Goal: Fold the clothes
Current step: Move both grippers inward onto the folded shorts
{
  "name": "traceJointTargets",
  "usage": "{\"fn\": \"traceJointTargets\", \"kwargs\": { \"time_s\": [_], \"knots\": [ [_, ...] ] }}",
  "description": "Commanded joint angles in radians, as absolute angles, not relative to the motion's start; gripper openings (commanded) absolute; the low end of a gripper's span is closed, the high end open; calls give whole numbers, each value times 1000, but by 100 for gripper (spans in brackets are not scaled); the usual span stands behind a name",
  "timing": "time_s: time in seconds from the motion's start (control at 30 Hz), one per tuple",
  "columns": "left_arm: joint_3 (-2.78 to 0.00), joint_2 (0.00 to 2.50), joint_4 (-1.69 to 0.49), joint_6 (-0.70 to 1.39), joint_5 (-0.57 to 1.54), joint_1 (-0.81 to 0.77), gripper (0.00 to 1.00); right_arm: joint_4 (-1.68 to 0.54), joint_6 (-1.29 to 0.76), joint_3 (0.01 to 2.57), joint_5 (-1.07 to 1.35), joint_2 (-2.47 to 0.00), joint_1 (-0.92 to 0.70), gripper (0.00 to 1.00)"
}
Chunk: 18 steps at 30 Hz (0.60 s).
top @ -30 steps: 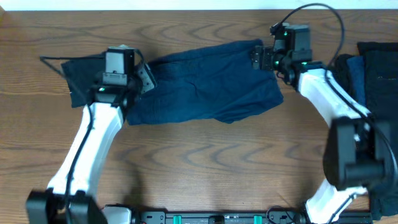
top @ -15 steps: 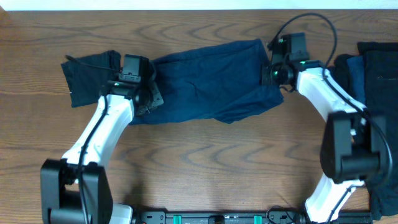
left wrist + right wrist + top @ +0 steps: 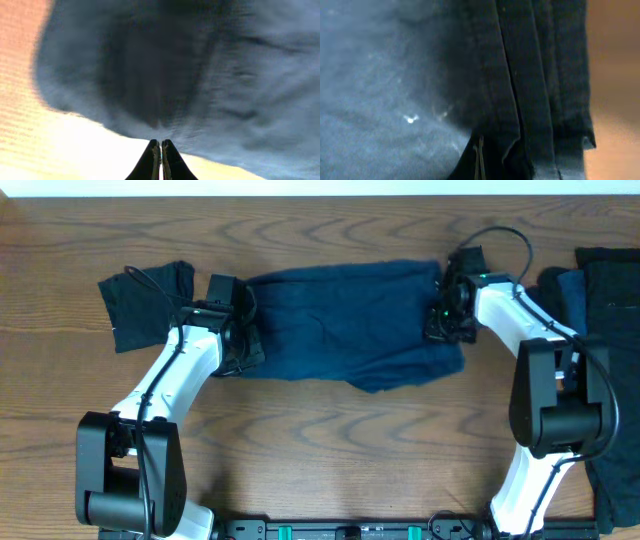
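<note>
One piece of the clothes, a navy garment (image 3: 340, 320), lies spread across the middle of the table. My left gripper (image 3: 243, 345) sits at its left end. In the left wrist view that gripper (image 3: 161, 144) is shut, its tips pinching the hem of the blurred navy cloth (image 3: 225, 75). My right gripper (image 3: 443, 330) is at the garment's right end. The right wrist view shows it (image 3: 479, 146) shut among dark seamed folds of the garment (image 3: 395, 75), with cloth on both sides of the fingers.
A black cloth (image 3: 145, 305) lies flat to the left of my left arm, with a thin cable across it. A heap of dark garments (image 3: 605, 290) fills the right edge. Bare wooden table (image 3: 330, 450) runs along the front.
Both grippers have come down onto the garment's ends and shut. The left arm and the right arm dropped toward the front. The garment's right end shifted right and its top edge flattened.
</note>
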State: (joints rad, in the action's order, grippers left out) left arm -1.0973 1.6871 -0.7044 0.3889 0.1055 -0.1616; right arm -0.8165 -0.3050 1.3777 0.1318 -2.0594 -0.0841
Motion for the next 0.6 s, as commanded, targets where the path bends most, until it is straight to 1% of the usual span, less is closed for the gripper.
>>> {"fn": "traceJointTargets", "kwargs": {
  "time_s": [0.0,0.1,0.27,0.47,0.57],
  "knots": [
    [-1089,1690,-725,352,125,-176,6,-908,-381,1327,-23,-2095,-37,1],
    [-1089,1690,-732,352,152,-205,6,-981,-381,1327,-28,-2067,-19,1],
    [-1089,1690,-690,348,149,-286,6,-1007,-340,1328,-13,-2000,1,1],
    [-1089,1701,-546,348,103,-343,6,-991,-110,1330,215,-1895,0,1],
    [-1088,1727,-515,348,77,-343,6,-987,-68,1330,282,-1839,0,1]
  ]
}}
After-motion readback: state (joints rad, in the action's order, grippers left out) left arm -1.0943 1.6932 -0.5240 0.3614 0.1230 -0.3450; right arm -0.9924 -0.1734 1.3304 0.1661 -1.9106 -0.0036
